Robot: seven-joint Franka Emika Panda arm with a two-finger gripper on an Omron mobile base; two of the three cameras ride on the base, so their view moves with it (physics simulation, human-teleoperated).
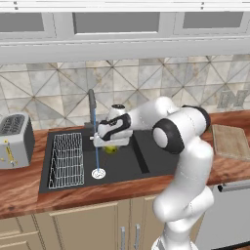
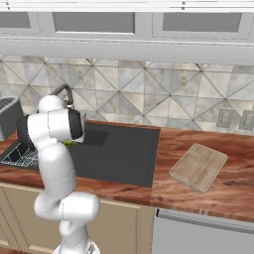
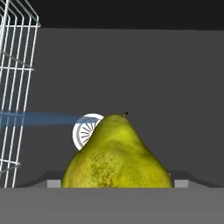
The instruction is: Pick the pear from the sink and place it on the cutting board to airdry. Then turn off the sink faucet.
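— Reaching left and low: one white arm (image 1: 183,141), elbow bent above the counter edge, forearm stretched over the sink (image 1: 127,163). Do you see the hand?

— Yes. Item, gripper (image 1: 111,145), down over the basin, close to the faucet (image 1: 91,105). A thin blue stream of water (image 1: 95,141) falls from the spout to the round silver drain (image 1: 98,173).

— And the rest, by size?

— Item, black sink, wide, set in a reddish wood counter (image 1: 29,193). Item, white wire rack (image 1: 66,158), in the left part of the sink. Item, cutting board (image 2: 198,166), tan, on the counter right of the sink, well apart from the hand. Item, toaster (image 1: 14,139), far left.

— The pear?

— Item, pear (image 3: 116,155), yellow-green, speckled, stem away from the camera, right at the gripper, drain behind it in the hand view.

— Held?

— Looks so; the fingertips show, one on each side of the pear, closed around it.
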